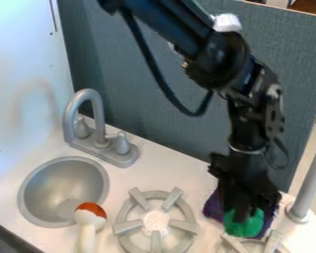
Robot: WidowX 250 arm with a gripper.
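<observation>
Camera view: the black gripper (243,213) points down at the right of the white counter (181,179), holding a rounded green object (245,227) over some purple material (213,206). Its lower end overlaps the top of the green object, but I cannot tell whether it is wide or narrow. The purple material shows on both sides of the gripper, just beside the green object. The purple material lies at the far side of the right burner (273,241), and the green object is held in the air, partly hiding the burner; whether the material touches it is unclear. To their left is the left burner (126,227), a gray ring with spokes. A toy mushroom with a pale stem and an orange-and-white cap lies by the near right rim of the round gray sink (55,188). Behind the sink stands a gray faucet (98,114) with two knobs. A gray post (312,178) rises at the right.
</observation>
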